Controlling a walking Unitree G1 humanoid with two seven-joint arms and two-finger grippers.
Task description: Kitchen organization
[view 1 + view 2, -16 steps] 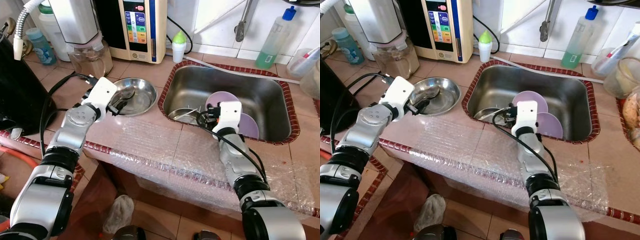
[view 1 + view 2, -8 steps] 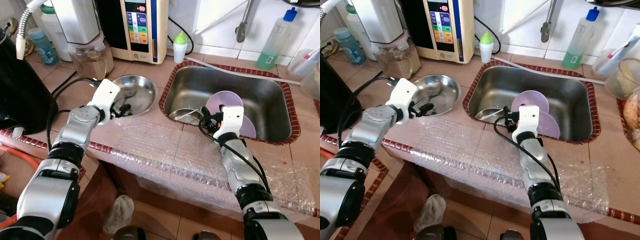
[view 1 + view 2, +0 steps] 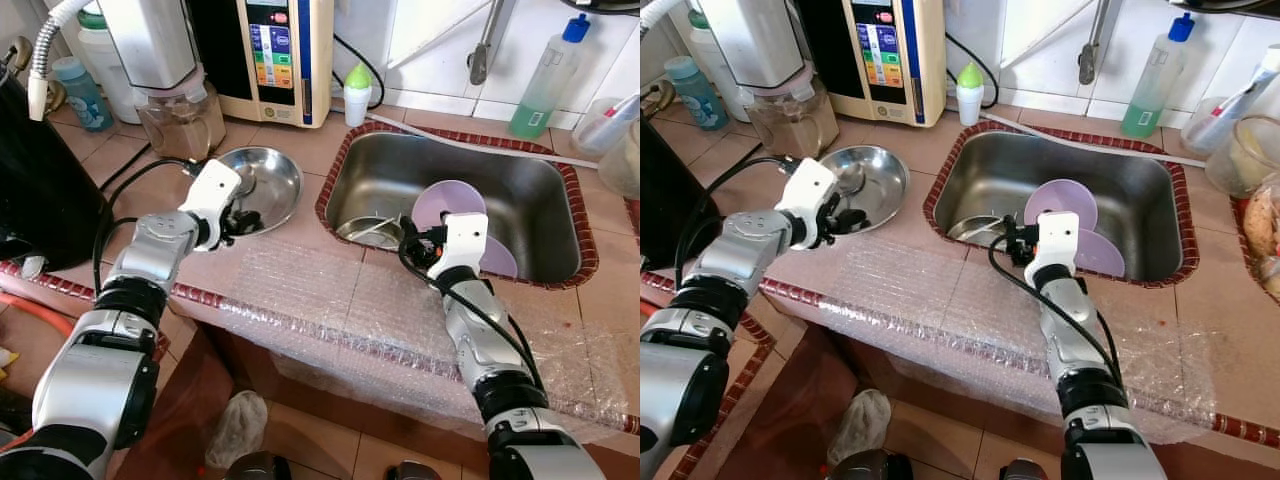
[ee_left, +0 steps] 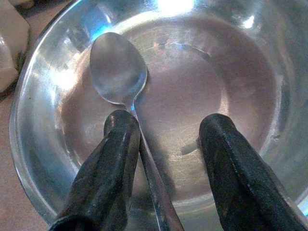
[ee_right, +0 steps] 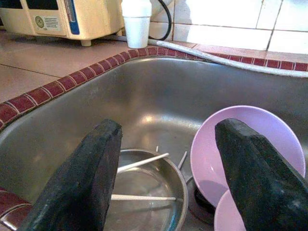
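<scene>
Spoon: you have a shiny steel spoon point(image 4: 118, 72) lying in the round stainless steel bowl point(image 3: 285, 180), which sits on the counter point(image 3: 275, 265) just beside the steel sink point(image 3: 530, 190).
Left gripper point(image 4: 168, 130): fingers apart, one touching the spoon's neck, the other clear of it.
Handling: expect it light, stiff and slippery on the polished bowl; pinch the thin handle near the neck.
Right gripper point(image 5: 168, 139): fingers apart, poised level at the sink's near rim, in front of the lilac plates point(image 5: 240, 144).
Writing: the cream appliance point(image 3: 285, 50) behind the bowl has coloured buttons; you can't read them.
</scene>
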